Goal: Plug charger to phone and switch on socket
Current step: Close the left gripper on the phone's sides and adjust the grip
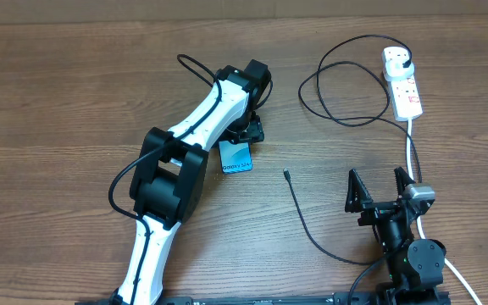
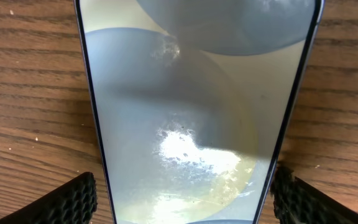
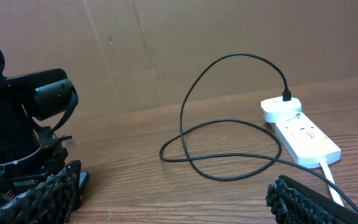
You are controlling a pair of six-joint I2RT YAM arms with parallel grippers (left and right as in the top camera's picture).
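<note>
The phone (image 1: 236, 158) is being straddled across its width by the left claw (image 2: 185, 199) on the counter (image 1: 58, 102); whether it is being pinched cannot be told. The right claw (image 1: 379, 188) is being held wide and empty. The charger (image 1: 301, 213) is laid out between them, running near-to-far. Its connector tip (image 1: 285, 174) lies ahead-left of the right claw; the left is judged the nearer arm. The far end is seated in the socket (image 1: 402, 85).

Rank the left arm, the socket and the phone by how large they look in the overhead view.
Left arm, clearly the largest.
Socket, second.
Phone, smallest as seen, but the arm hides part of it, so this rank is unsure.
</note>
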